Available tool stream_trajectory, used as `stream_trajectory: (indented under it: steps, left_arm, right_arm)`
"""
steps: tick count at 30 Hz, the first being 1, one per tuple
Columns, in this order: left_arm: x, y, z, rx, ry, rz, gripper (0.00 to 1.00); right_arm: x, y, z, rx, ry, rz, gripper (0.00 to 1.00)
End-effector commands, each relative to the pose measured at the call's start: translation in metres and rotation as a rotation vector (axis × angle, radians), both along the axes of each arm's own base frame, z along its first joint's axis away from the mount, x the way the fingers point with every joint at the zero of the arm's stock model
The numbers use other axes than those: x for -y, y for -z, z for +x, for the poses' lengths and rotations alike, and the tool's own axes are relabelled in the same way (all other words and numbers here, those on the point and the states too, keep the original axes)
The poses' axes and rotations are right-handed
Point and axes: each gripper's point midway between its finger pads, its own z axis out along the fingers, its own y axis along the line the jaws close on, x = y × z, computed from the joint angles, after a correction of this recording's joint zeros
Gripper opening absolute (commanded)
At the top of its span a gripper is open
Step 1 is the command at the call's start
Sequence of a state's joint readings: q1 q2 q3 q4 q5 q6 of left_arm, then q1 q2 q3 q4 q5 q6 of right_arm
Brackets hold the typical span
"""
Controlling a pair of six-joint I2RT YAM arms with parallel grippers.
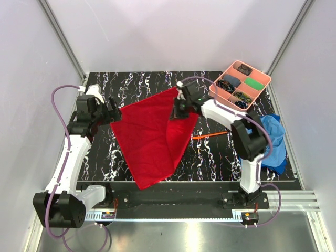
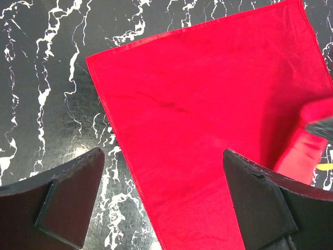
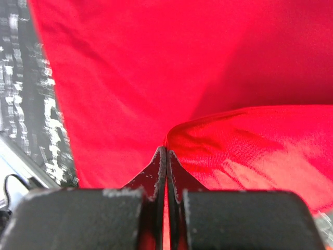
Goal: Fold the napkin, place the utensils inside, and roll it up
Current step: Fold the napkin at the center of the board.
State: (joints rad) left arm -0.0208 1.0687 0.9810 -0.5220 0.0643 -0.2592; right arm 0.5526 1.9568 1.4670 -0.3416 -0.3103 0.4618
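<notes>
While the right gripper [image 3: 166,156] has its jaws pressed together on a pinch of the napkin [image 1: 147,139], that right-hand side stands raised off the table [image 1: 210,163] as a loose flap, and the rest of the red cloth lies flat in the middle of the marbled surface. The step in hand looks like the first fold. To do it well, I would carry the pinched edge across in a low arc toward the opposite left edge, lay edge onto edge, and let go only once cloth rests on cloth. The left gripper [image 1: 114,111] hangs high up near the napkin's left corner with its fingers spread wide and nothing between them (a handy spot for pinning that corner). Pressing down there should stop the soft sheet from dragging across the glossy top as the flap comes over.

The napkin sits corner-on to the arms: one corner points at the near table edge, another at the left gripper, a third to the far side by the right gripper. With the flap up, its long axis runs far to near, leaning slightly left toward the near end. An orange utensil [image 1: 209,136] lies on the table just right of the cloth, under the right arm, lengthwise left to right.
</notes>
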Motion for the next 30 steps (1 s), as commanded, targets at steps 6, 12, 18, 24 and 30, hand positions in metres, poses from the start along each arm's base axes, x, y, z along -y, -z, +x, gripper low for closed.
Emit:
stream_trajectory:
  steps: [6, 12, 18, 24, 30]
  left_arm:
    - [0.010, -0.021, 0.006, 0.071, 0.034, -0.037, 0.99]
    - [0.009, -0.021, 0.007, 0.072, 0.031, -0.039, 0.99]
    - [0.010, -0.021, 0.007, 0.070, 0.033, -0.045, 0.99]
    - [0.007, -0.023, 0.007, 0.075, 0.026, -0.052, 0.99]
    - [0.004, -0.024, 0.008, 0.077, 0.019, -0.078, 0.99]
  right_arm:
    - [-0.115, -0.016, 0.024, 0.056, -0.108, 0.171, 0.00]
    - [-0.169, -0.022, 0.029, 0.075, -0.158, 0.286, 0.00]
    - [-0.215, -0.034, 0.033, 0.108, -0.208, 0.415, 0.00]
    - [-0.254, -0.042, 0.041, 0.125, -0.259, 0.528, 0.00]
    - [-0.265, -0.037, 0.050, 0.164, -0.271, 0.573, 0.00]
